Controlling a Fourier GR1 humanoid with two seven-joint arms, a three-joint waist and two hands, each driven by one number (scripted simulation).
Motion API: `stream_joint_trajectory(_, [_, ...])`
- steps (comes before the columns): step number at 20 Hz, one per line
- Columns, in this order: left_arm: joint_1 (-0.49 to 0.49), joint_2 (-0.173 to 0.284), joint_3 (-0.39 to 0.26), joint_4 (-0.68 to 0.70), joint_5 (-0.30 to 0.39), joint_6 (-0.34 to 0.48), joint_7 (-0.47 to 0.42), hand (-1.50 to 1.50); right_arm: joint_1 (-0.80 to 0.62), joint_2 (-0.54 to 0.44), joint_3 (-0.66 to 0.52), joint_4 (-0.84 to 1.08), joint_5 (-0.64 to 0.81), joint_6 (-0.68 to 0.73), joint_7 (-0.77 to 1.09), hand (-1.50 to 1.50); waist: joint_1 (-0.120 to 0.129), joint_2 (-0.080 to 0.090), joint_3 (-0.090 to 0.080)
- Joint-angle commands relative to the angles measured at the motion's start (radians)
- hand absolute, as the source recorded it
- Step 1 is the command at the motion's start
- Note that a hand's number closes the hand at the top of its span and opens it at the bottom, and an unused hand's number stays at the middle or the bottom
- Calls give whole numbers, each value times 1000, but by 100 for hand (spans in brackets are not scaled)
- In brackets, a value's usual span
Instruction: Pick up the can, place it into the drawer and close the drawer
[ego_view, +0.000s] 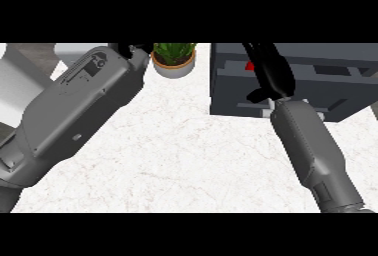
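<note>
Right hand (267, 70) is out over the dark grey drawer unit (236, 90) at the desk's far right corner, black fingers stretched long and straight toward the far edge, so that hand reads as open. Just beside those fingers there's a small patch of red (250, 65) down inside the open drawer (347, 70) (that could be the can, though too little of it shows to be sure). The fingers lie across it from above; whether they touch it, I cannot tell.

Right forearm (314, 150) runs back from the drawer unit toward the desk's near right corner, above the white marbled desk (184, 155).

Over on the other side, the left forearm (74, 110) fills the desk's left edge, big and grey, angled up toward the far side. The left hand (133, 50) barely peeks out at the far edge, only a sliver of black, and its fingers cannot be read.

Just beside that hand, a potted plant (174, 59) stands upright at the far edge, green leaves in a pale pot, between the left hand and the drawer unit.
</note>
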Motion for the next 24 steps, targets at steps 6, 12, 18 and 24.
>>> stream_joint_trajectory(6, [50,77,26,-94,-17,-48,38,-150,-139,-11,-83,278,17,-187,18,-150,22,27,17])
stream_joint_trajectory(12, [53,98,25,-133,-37,-30,79,-150,-246,-36,-104,389,46,-255,52,-150,37,32,17])
stream_joint_trajectory(18, [65,110,28,-176,-57,-5,95,-150,-326,-76,-127,449,41,-264,53,-150,46,35,17])
stream_joint_trajectory(24, [76,93,18,-220,-65,11,117,-150,-377,-92,-144,495,37,-246,75,-150,57,44,18])
